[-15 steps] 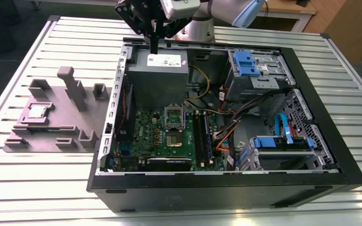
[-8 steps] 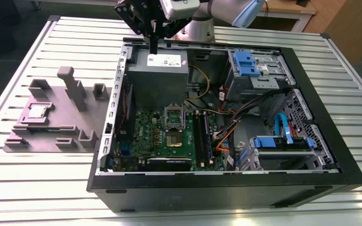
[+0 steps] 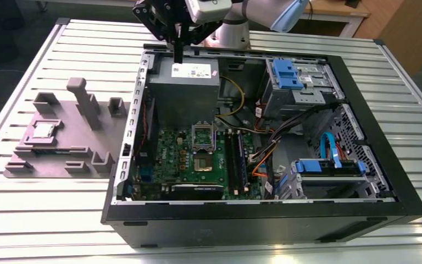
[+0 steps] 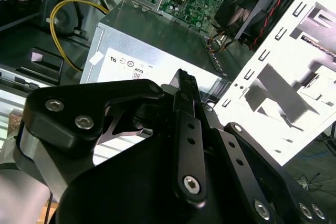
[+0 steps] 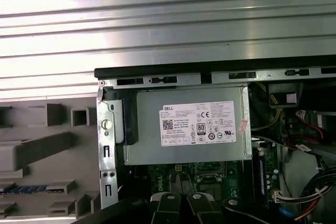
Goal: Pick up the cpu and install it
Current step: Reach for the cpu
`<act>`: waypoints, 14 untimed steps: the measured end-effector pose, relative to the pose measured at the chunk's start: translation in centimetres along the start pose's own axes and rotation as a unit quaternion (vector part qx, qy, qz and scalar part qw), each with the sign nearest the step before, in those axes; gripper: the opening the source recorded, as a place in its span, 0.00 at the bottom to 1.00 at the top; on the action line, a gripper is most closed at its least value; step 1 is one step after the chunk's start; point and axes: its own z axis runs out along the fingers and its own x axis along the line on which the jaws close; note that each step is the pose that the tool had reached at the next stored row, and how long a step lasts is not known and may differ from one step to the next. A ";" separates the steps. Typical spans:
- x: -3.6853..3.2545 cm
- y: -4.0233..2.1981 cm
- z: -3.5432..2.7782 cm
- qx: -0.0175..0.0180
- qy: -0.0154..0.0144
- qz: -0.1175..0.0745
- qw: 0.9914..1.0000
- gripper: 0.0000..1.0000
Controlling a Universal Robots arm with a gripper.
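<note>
Silvery cpu (image 3: 44, 130) lies on grey fixture (image 3: 64, 140), well apart from gripper (image 3: 177, 59), toward the exterior view's left. Gripper hangs over PSU (image 3: 185, 88) w/ jaws pinched together, empty.

The small flat square cpu (image 3: 44, 130) has a silvery-grey top and a pale rim; the moulded plastic fixture (image 3: 72, 137) is dull mauve-grey. The ribbed metal table (image 3: 42, 220) is striped silver-white. The open computer case (image 3: 270, 223) is black and its circuit board (image 3: 185, 159) green. The boxy power supply (image 5: 147, 129) is grey with a white printed label (image 5: 198, 123). The drive clips (image 3: 286, 74) are blue, one looping cable (image 4: 68, 9) is yellow, and the gripper (image 3: 178, 59) seems matte black
</note>
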 end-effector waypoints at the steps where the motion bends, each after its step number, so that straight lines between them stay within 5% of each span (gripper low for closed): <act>1: 0.05 0.00 0.00 0.000 0.000 0.000 1.000 0.10; 14: 0.34 -0.02 0.02 0.000 0.000 0.000 1.000 0.10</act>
